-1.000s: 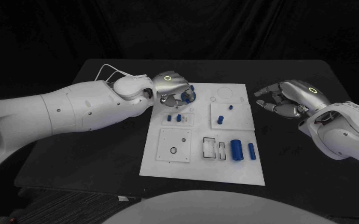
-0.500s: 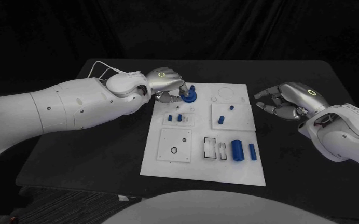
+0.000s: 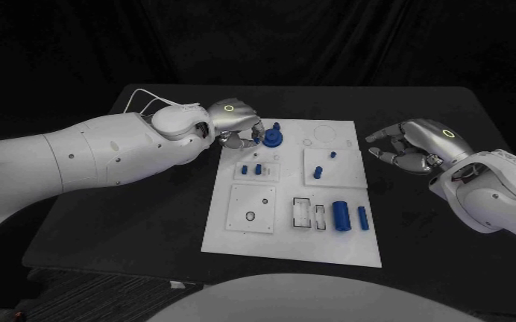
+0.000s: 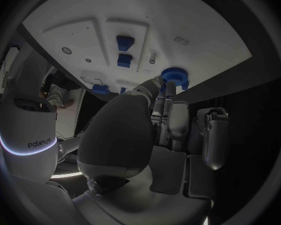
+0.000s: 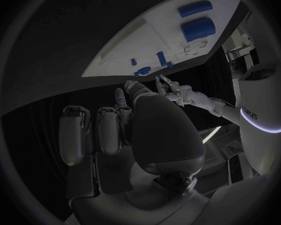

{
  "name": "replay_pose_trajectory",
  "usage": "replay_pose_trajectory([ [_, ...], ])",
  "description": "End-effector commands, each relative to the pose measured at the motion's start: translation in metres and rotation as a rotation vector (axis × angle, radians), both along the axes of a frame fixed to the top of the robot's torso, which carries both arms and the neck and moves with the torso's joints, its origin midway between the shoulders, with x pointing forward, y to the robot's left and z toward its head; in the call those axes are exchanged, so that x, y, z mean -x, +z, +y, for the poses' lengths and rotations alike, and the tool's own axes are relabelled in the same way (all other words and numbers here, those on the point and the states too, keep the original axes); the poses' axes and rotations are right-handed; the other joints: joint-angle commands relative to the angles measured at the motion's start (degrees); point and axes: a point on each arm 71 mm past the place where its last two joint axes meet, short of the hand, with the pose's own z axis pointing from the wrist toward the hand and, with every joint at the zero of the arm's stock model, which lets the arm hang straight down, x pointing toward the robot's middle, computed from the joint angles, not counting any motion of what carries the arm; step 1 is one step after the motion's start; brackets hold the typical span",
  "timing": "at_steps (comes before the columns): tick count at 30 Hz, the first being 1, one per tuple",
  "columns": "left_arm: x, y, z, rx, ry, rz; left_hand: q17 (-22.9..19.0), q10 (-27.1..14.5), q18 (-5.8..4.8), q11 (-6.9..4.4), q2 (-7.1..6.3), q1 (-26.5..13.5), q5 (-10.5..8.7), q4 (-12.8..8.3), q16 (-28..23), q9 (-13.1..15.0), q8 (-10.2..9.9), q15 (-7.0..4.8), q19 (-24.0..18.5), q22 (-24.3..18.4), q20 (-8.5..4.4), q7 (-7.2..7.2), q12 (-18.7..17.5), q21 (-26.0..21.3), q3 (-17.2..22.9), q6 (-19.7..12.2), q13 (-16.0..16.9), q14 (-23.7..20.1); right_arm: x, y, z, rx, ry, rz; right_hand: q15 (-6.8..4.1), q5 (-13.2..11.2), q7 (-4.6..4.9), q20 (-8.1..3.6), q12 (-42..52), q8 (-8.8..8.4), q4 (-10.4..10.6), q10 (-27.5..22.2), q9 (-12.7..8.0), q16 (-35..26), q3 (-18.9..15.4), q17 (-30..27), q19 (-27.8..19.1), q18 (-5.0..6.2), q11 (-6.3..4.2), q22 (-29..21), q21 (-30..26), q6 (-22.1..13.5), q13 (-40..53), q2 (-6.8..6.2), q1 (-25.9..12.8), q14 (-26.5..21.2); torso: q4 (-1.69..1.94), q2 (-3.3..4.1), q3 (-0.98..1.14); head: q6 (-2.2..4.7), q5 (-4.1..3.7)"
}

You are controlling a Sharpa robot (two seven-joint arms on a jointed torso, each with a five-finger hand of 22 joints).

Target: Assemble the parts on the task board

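The white task board (image 3: 282, 244) lies in the middle of the black table. A round blue part (image 3: 273, 138) with a short post stands at the board's far left corner; it also shows as the blue part (image 4: 174, 76) in the left wrist view. My left hand (image 3: 235, 122) is beside it, with thumb and fingertips (image 4: 169, 89) pinching a separate small blue part. My right hand (image 3: 414, 143) hovers off the board's right edge, fingers apart and loosely bent, holding nothing.
Two small blue pegs (image 3: 250, 169) stand in a plate below the round part, and two more pegs (image 3: 321, 171) in the plate to the right. Two blue cylinders (image 3: 340, 215) lie near the board's front right. My left forearm (image 3: 97, 158) spans the table's left side.
My left hand has drawn back to the left off the top of the round blue part, which now stands uncovered on the board. The right hand has barely moved.
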Motion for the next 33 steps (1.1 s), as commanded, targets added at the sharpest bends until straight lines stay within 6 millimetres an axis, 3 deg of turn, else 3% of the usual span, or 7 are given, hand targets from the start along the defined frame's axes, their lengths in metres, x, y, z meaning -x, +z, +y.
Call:
replay_pose_trajectory([
  [1,0.001,-0.004,-0.001,-0.017,0.002,0.024,-0.16,0.18,-0.42,0.23,0.09,-0.68,-0.27,-0.01,-0.31,0.04,-0.08,-0.17,2.68,13.44,-0.24,-0.04,-0.34,-0.2,0.48,0.36,-0.1,-0.46,0.0,-0.001,0.0,0.005,-0.002,0.008,0.02,0.37,0.15,0.36,-0.23,0.09,-0.17,1.24,-0.06,0.15,0.28,-0.01,3.18,-0.8,-0.09,13.18,0.04,0.42,-7.34,0.07,0.52,2.74,0.03,0.01,0.03,-0.01,0.07],
  [33,0.007,-0.02,0.0,-0.042,0.015,0.079,-0.76,0.25,-0.38,0.29,0.23,-1.26,-1.18,0.14,-0.63,-0.11,-0.39,-0.09,2.52,13.38,-0.19,-0.04,-1.2,-0.4,0.53,0.16,-0.5,-0.81,-0.001,-0.003,0.002,0.01,0.005,0.019,0.06,0.4,0.2,0.39,-0.35,0.14,-0.4,1.18,-0.06,0.09,0.54,-0.18,3.12,-0.77,-0.06,13.14,-0.08,0.57,-7.52,0.21,0.74,2.7,-0.03,-0.05,0.02,-0.01,0.41],
])
